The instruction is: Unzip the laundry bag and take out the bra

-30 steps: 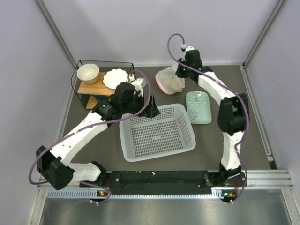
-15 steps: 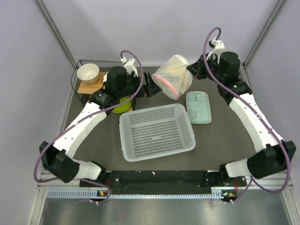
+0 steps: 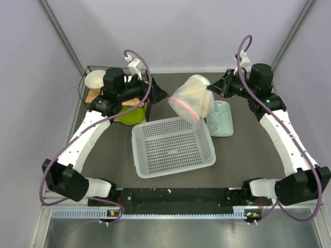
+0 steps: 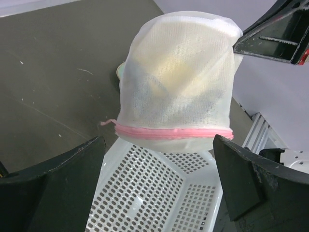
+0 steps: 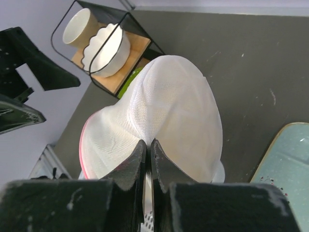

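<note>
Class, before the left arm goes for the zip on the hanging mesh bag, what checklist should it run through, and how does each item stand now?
1. Right gripper shut on the laundry bag mesh: ok.
2. Left gripper open, facing the bag: ok.
3. Pink zip rim turned toward the left gripper: ok.
4. Zip pull found: cannot tell; a pink tab sticks out at the rim.
5. Bra inside: ok, yellow shows through the mesh.
6. Zip open: not ok, it looks shut.

Bright, even, soft light, hardly any shadows or glare. Left wrist cam: fingers [image 4: 53, 188] look dark and slightly soft, laundry bag [image 4: 178, 77] mesh just past them is sharp.
</note>
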Controlling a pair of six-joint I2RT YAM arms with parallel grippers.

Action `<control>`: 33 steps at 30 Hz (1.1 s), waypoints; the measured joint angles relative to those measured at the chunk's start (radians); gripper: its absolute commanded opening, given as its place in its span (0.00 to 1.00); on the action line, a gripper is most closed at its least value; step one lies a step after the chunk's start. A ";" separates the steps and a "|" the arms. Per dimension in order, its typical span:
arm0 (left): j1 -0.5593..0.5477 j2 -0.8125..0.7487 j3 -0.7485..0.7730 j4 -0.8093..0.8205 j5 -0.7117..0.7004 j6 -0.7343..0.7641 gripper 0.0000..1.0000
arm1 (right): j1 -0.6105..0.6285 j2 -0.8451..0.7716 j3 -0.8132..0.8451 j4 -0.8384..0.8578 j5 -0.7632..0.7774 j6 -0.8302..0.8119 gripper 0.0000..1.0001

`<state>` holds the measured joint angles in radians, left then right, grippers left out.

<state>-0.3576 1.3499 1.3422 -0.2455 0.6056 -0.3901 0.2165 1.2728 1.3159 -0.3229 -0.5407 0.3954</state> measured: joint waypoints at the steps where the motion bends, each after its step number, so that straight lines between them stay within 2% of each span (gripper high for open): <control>1: 0.002 -0.001 -0.004 0.008 0.005 0.014 0.99 | -0.012 0.000 0.000 -0.003 -0.029 0.013 0.00; 9: -0.010 -0.006 -0.049 0.089 0.057 0.140 0.99 | -0.105 0.087 0.014 -0.027 -0.237 0.105 0.00; 15: -0.011 -0.011 -0.111 0.202 0.163 0.178 0.99 | -0.111 0.151 0.029 -0.051 -0.327 0.128 0.00; 18: -0.016 -0.011 -0.120 0.191 0.217 0.212 0.99 | -0.112 0.159 0.051 -0.051 -0.353 0.134 0.00; 23: -0.067 -0.033 -0.121 0.144 0.189 0.336 0.98 | -0.113 0.159 0.061 -0.043 -0.374 0.147 0.00; 28: -0.095 -0.071 -0.135 0.142 0.169 0.390 0.96 | -0.113 0.157 0.061 -0.043 -0.382 0.148 0.00; 30: -0.095 -0.104 -0.176 0.151 0.156 0.449 0.96 | -0.113 0.156 0.061 -0.043 -0.388 0.148 0.00; 33: -0.097 -0.167 -0.264 0.160 0.149 0.560 0.89 | -0.113 0.153 0.061 -0.044 -0.394 0.148 0.00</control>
<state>-0.4541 1.1828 1.0782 -0.0856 0.7544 0.1703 0.1036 1.4254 1.3766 -0.3668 -0.9344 0.5434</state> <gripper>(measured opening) 0.947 0.019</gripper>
